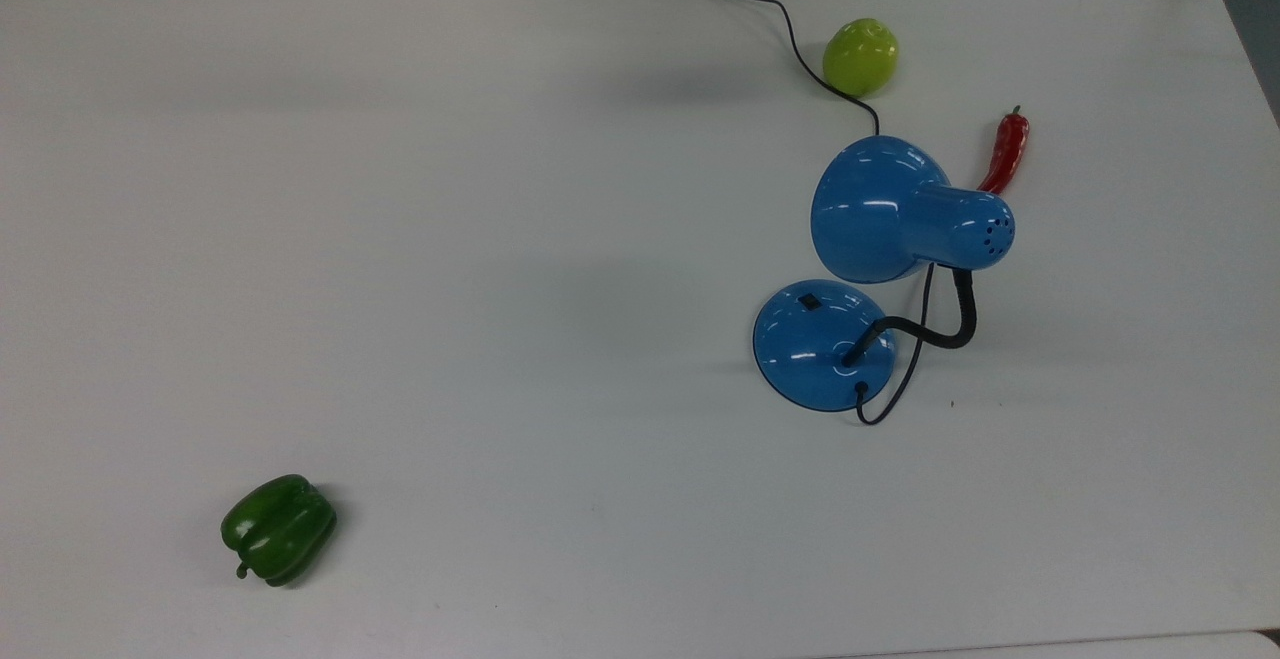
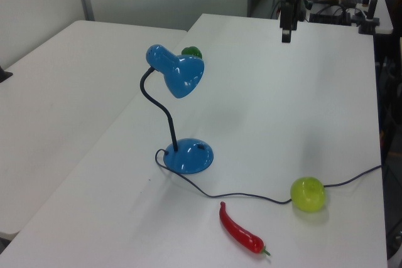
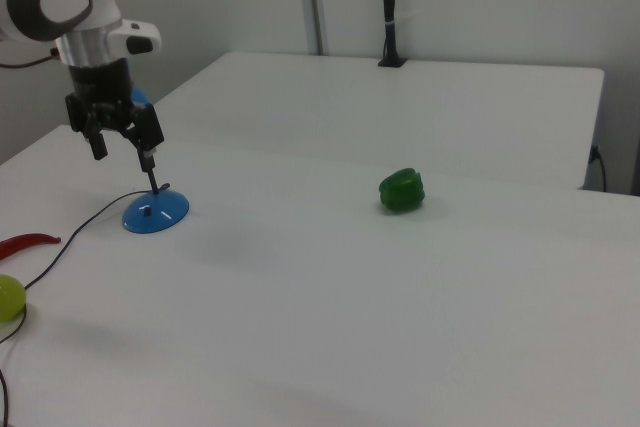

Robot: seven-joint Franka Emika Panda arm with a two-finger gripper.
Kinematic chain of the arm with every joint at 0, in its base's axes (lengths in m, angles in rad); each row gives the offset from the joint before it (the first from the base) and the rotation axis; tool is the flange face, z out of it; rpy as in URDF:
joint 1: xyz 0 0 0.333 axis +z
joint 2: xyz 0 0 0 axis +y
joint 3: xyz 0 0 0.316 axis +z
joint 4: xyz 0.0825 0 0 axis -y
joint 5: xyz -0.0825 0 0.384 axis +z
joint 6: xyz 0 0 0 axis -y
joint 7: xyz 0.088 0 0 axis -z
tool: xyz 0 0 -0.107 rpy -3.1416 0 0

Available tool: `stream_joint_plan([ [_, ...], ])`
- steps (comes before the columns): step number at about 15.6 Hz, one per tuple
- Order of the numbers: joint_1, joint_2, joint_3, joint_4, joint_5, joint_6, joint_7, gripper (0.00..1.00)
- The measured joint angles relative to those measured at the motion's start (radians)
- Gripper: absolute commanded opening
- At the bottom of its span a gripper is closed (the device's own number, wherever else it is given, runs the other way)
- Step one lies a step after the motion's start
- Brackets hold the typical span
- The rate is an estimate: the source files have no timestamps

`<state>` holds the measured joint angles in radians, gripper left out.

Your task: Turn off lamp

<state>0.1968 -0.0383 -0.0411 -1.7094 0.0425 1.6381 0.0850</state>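
Right view has the gripper [image 3: 122, 143] empty, fingers spread wide, hanging high over the table. Lamp [image 1: 826, 342] sits at 3 o'clock in the top view. Main risk I'd guess: snagging the cord [image 1: 790, 31] and tipping it.

Blue lamp [image 1: 880, 209], green pepper [image 1: 278, 529], red chilli [image 1: 1005, 151].

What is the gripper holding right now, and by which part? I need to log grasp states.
Nothing. The gripper hangs open and empty in the air, apart from the lamp.
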Motion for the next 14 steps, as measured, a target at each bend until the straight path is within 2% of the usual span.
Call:
stream_joint_plan([
  [6, 0.001, 0.002, -0.011, 0.017, 0.000, 0.027, -0.008, 1.00],
  [10, -0.001, 0.017, -0.012, 0.016, -0.008, 0.117, -0.090, 1.00],
  [14, -0.019, 0.020, -0.015, 0.017, -0.009, 0.129, -0.121, 1.00],
])
